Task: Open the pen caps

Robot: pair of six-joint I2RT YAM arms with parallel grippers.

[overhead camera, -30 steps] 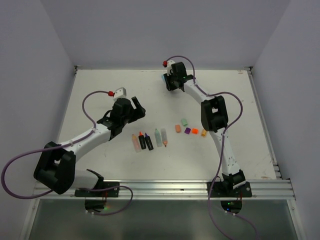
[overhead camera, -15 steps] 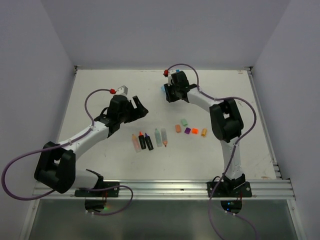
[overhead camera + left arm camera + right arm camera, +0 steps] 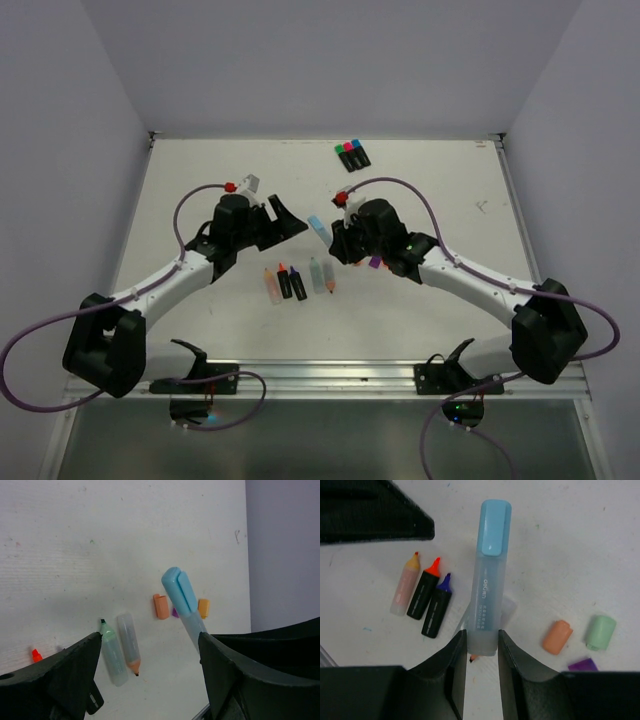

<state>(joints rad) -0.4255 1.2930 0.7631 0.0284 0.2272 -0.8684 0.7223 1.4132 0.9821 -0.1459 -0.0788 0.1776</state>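
Note:
My right gripper [image 3: 482,649] is shut on the lower end of a translucent pale pen [image 3: 486,600]. Its cyan cap [image 3: 494,527] is on and points away from the fingers. In the top view this pen [image 3: 321,227] hangs over the table's middle, its cap close to my left gripper [image 3: 288,219]. The left gripper [image 3: 150,665] is open and empty, with the cyan cap [image 3: 179,590] just beyond its right finger. Loose caps lie on the table: orange [image 3: 557,636], green [image 3: 600,632] and purple [image 3: 582,664].
Several uncapped pens lie in a row under the grippers: pale pink [image 3: 405,585], black with orange tip [image 3: 424,594], black with purple tip [image 3: 437,609], and two pale ones [image 3: 112,655] [image 3: 129,642]. Three capped black pens [image 3: 352,154] lie by the back edge.
The right arm has swung from the table's back edge to the middle, carrying the cyan-capped pen toward the left gripper. The left gripper has shifted slightly right, still open.

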